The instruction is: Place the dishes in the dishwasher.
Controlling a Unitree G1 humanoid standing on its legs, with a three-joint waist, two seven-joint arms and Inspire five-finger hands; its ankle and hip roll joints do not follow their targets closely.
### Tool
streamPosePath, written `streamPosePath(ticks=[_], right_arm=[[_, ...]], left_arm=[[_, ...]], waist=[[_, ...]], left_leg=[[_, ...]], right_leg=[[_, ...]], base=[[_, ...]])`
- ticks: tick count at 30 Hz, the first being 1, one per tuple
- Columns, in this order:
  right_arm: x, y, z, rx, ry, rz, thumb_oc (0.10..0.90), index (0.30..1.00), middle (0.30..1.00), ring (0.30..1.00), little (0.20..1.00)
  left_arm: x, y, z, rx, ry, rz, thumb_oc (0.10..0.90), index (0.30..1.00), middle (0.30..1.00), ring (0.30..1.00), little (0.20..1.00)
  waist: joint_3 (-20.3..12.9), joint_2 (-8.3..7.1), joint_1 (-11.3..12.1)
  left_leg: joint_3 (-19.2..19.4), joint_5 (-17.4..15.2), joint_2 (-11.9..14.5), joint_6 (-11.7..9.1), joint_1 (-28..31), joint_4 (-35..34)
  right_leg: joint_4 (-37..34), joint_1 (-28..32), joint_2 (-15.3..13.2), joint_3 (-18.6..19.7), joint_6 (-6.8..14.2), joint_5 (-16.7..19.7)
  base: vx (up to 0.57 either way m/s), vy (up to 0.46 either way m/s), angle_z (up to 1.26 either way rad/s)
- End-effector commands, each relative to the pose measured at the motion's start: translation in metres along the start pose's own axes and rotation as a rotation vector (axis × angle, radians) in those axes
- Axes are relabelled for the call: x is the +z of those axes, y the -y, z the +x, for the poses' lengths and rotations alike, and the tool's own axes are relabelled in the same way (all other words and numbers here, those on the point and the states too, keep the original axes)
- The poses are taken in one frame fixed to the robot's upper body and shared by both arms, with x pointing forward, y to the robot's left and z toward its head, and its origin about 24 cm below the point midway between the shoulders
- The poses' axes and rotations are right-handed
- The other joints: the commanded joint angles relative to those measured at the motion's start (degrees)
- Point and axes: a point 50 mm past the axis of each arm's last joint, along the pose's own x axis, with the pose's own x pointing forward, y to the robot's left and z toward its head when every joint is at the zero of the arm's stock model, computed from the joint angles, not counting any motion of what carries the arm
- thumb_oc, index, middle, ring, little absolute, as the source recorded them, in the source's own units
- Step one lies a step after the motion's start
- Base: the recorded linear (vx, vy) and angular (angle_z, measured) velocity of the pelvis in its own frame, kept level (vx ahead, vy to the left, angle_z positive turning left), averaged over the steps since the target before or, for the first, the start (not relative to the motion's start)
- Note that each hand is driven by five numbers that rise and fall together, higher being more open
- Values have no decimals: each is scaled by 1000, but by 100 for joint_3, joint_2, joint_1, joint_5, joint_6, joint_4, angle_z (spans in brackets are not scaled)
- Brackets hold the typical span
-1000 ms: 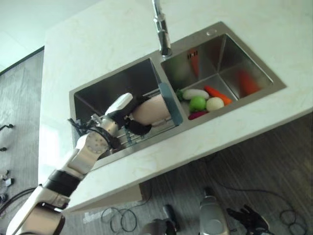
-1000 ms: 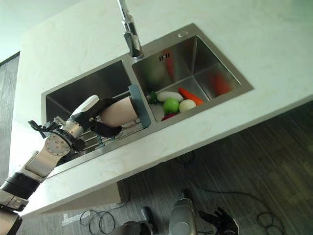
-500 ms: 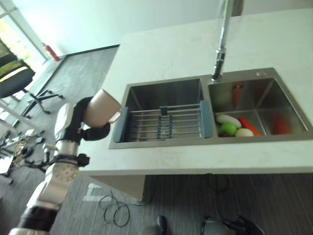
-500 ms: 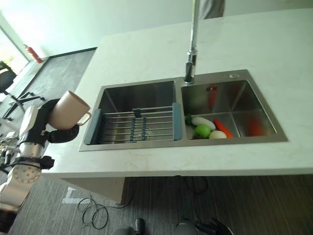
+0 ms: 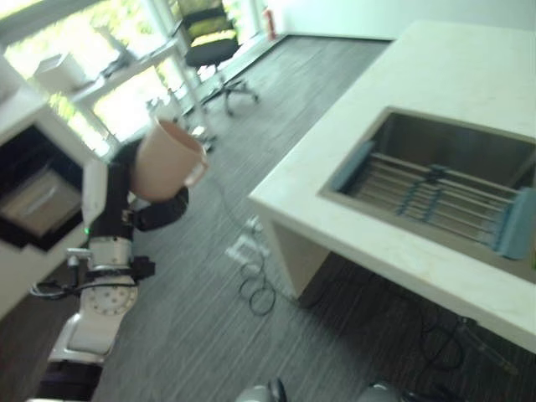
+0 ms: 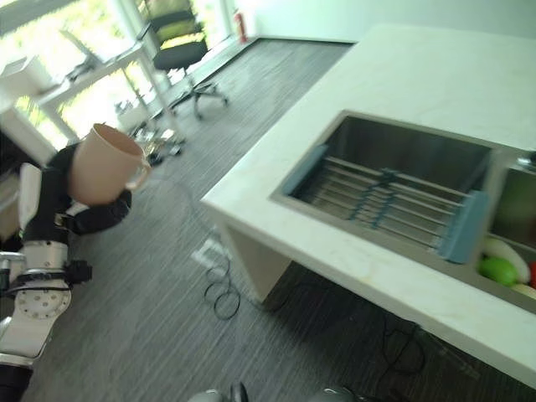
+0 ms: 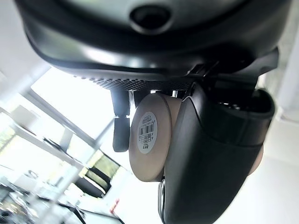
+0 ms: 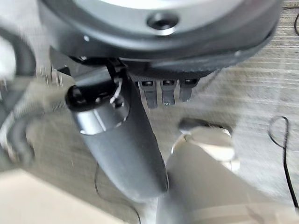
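Left hand (image 5: 134,205), arm raised at scene left, fingers curled round a smooth beige ceramic mug (image 5: 164,161), held over grey ribbed carpet (image 6: 167,276), well left of the white stone counter (image 6: 335,251). Steel sink (image 5: 435,167) carries a ribbed rack (image 6: 381,205). Right hand (image 8: 117,135): thumb straight, fingers relaxed, partly hidden.

Daylight glare from windows (image 5: 100,92) upper left; motion blur throughout — wrist views softest.
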Motion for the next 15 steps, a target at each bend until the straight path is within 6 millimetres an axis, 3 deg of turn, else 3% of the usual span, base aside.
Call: streamPosePath(ticks=[1, 4, 6, 7, 8, 9, 10, 12, 15], right_arm=[[12, -16, 3, 51, 48, -26, 800, 900, 900, 900, 900], [16, -35, 4, 91, 63, -21, 800, 900, 900, 900, 900], [18, -40, 5, 103, 73, -12, 800, 900, 900, 900, 900], [22, -45, 5, 118, 93, -24, 800, 900, 900, 900, 900], [23, -46, 4, 125, 100, -34, 800, 900, 900, 900, 900], [23, -45, 4, 129, 109, -35, 800, 900, 900, 900, 900], [24, -42, 4, 128, 120, -21, 800, 900, 900, 900, 900], [25, -41, 3, 134, 125, -19, 800, 900, 900, 900, 900], [28, -37, 4, 146, 118, -53, 800, 900, 900, 900, 900]], left_arm=[[37, -57, 28, 273, 213, 6, 400, 300, 300, 300, 300], [44, -67, 28, 301, 233, 7, 400, 300, 300, 300, 300], [46, -69, 29, 296, 235, 9, 400, 300, 300, 300, 300], [46, -72, 30, 281, 233, 4, 400, 300, 300, 300, 300], [47, -72, 31, 272, 236, 0, 400, 300, 300, 300, 300], [48, -70, 34, 249, 247, -16, 400, 300, 300, 300, 300], [49, -65, 38, 212, 260, -45, 400, 300, 300, 300, 300], [48, -60, 37, 193, 258, -62, 400, 300, 300, 300, 300], [41, -51, 30, 171, 237, -64, 400, 300, 300, 300, 300]], waist=[[-166, 218, -29], [-169, 200, 187], [-173, 206, 228], [-131, 244, 194], [-114, 257, 144], [-87, 273, 28], [-43, 244, -130], [-33, 156, -191], [24, -29, -250]], left_leg=[[-208, -1013, 376, -311, 241, 457], [-279, -1178, 163, -114, 279, 457], [-378, -1195, 105, -51, 282, 457], [-463, -1079, 58, 74, 236, 457], [-582, -1080, 35, 116, 233, 457], [-844, -1069, -16, 200, 197, 457], [-1210, -1103, -159, 291, 175, 457], [-1395, -1087, -320, 339, 132, 457], [-1408, -1205, -544, 367, 201, 457]], right_leg=[[-392, 426, 377, -488, 354, -203], [-392, 561, 80, -641, 469, 43], [-392, 642, 87, -606, 440, 53], [-392, 700, 185, -492, 310, 172], [-392, 725, 303, -342, 283, 141], [-392, 729, 670, 35, 212, -24], [-392, 731, 1218, 441, 122, -318], [-392, 620, 1525, 608, 55, -331], [-392, 183, 1788, 652, 42, -245]], base=[[-66, 248, 25], [-73, 282, 18], [-36, 212, 48], [-44, 259, 31], [-14, 242, 37], [110, 156, 112], [144, 144, 182], [117, 73, 173], [175, -1, 55]])
